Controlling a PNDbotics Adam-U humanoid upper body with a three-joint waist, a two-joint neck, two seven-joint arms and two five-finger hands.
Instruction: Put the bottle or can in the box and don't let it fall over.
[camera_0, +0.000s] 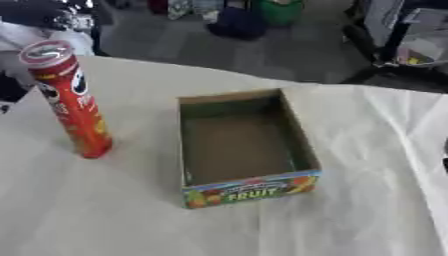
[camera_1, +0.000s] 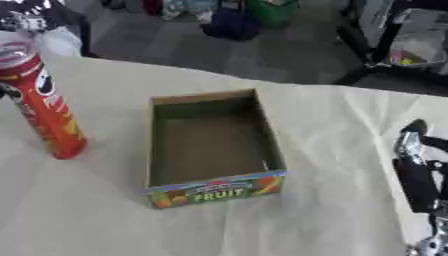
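Observation:
A tall red crisps can (camera_0: 72, 102) with a pale lid stands upright on the left part of the table, apart from the box. The open cardboard box (camera_0: 297, 134) lies in the middle, with nothing inside and a colourful "FRUIT" label on its near wall (camera_1: 217, 192). My right hand (camera_1: 417, 175) shows at the right edge in the right eye view, black and silver, fingers pointing up and partly curled, holding nothing, well to the right of the box. My left hand is out of view.
A cream cloth (camera_0: 105, 220) with a few creases covers the table. Beyond the far edge there is grey floor with dark bags (camera_0: 238, 22), a green object (camera_0: 280, 10) and black stands (camera_1: 385, 45).

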